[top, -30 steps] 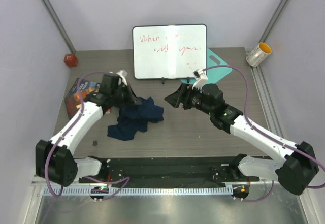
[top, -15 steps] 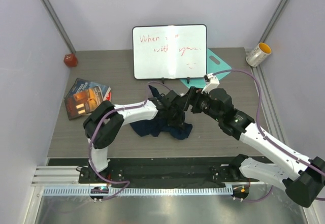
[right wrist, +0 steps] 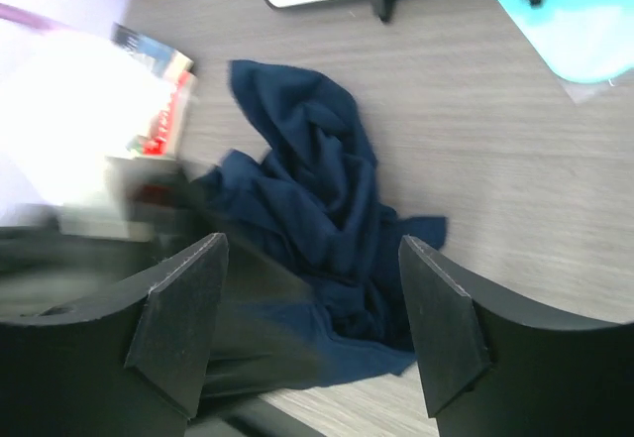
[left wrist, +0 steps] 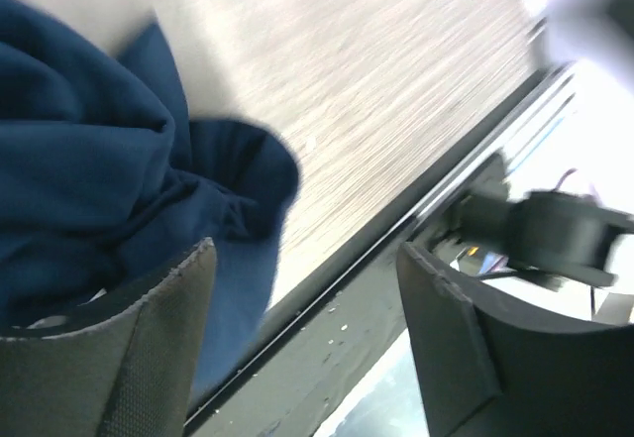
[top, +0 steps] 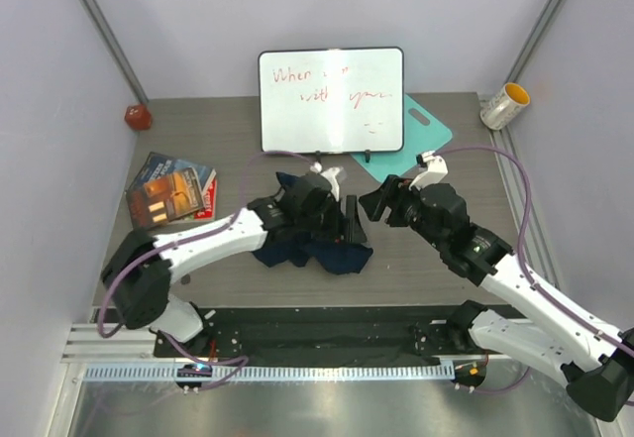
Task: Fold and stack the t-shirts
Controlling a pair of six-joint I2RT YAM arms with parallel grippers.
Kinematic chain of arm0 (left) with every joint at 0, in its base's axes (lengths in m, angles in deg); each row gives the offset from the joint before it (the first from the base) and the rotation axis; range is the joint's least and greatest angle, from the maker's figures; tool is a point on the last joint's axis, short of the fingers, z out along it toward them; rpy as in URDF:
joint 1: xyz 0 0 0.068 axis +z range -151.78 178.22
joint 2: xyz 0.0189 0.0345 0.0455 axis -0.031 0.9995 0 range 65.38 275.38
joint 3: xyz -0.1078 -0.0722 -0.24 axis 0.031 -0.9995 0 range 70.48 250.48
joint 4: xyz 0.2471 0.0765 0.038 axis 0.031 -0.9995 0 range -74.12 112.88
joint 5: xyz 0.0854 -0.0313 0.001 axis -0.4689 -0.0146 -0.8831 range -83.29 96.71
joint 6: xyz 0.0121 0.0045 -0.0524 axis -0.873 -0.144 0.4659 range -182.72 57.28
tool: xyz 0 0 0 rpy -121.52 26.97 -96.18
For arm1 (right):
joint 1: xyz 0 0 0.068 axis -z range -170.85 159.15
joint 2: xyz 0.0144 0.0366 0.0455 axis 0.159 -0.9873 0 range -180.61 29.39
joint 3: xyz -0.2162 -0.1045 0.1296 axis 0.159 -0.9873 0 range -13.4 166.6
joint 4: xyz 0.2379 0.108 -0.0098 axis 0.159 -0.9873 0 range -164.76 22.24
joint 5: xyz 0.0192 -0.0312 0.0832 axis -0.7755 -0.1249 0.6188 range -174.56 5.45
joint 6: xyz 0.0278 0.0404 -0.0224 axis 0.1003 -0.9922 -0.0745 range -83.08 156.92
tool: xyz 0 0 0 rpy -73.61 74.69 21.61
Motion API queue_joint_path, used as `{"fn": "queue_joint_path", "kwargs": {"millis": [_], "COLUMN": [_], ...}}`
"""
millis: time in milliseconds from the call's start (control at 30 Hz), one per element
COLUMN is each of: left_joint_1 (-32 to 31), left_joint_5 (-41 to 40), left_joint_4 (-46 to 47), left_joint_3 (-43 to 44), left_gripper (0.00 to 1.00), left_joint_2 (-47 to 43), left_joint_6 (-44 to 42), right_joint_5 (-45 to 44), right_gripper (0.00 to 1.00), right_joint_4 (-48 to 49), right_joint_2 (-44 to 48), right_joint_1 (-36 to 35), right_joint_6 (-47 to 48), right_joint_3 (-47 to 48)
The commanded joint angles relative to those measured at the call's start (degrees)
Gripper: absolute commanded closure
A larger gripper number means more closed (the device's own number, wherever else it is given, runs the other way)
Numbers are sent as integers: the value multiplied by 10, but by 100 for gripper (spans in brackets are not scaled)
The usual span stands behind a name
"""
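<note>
A crumpled heap of dark navy t-shirt fabric (top: 302, 247) lies in the middle of the table; how many t-shirts are in it cannot be told. My left gripper (top: 349, 221) hovers over the heap's right edge, open and holding nothing. In the left wrist view the fabric (left wrist: 99, 150) lies to the left of the gripper (left wrist: 307, 328), and bare table shows between the fingers. My right gripper (top: 374, 202) stands open just right of the left one. In the right wrist view the heap (right wrist: 317, 209) lies ahead of the open gripper (right wrist: 312, 328).
A whiteboard (top: 332, 100) stands at the back centre, with a teal board (top: 428, 130) flat behind its right end. A book (top: 168, 189) lies at the left, a red object (top: 137, 117) in the back left corner, a cup (top: 505, 106) at the back right.
The left gripper dragged the navy fabric from the left towards the centre, then opened and let it go. The right gripper drew back a little to the right.
</note>
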Motion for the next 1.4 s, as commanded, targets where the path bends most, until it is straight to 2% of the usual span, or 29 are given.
{"fn": "queue_joint_path", "kwargs": {"millis": [0, 33, 233, 333, 467, 667, 833, 1000, 1333, 1367], "left_joint_1": [10, 15, 88, 116, 130, 131, 131, 134, 138, 137], "left_joint_5": [-116, -151, -207, -219, -233, -233, -236, -237, -234, -233], "left_joint_4": [-54, -61, -101, -131, -161, -159, -172, -175, -169, -169], "left_joint_3": [8, 3, -69, -102, -127, -175, -180, -184, -190, -192], "left_gripper": [23, 22, 19, 18, 18, 18, 18, 18, 18, 18], "left_joint_2": [-142, -166, -317, -355, -370, -401, -402, -400, -397, -399], "left_joint_6": [-36, -37, -29, -30, -8, 17, 17, 17, 18, 19], "right_joint_5": [-24, -21, 13, 42, 87, 82, 87, 110, 97, 75], "right_gripper": [24, 24, 24, 24, 24, 24, 23, 23, 23, 24], "right_joint_4": [-11, -11, -10, 2, 19, 5, 0, -14, -29, -34], "right_joint_2": [-16, -25, -85, -135, -216, -288, -353, -393, -426, -428], "right_joint_1": [2, 1, 2, 1, -2, -32, -42, -62, -96, -97], "right_joint_6": [0, -2, -7, 3, 15, 46, 60, 66, 67, 66], "right_joint_3": [-5, -5, 17, 43, 91, 172, 209, 230, 243, 245]}}
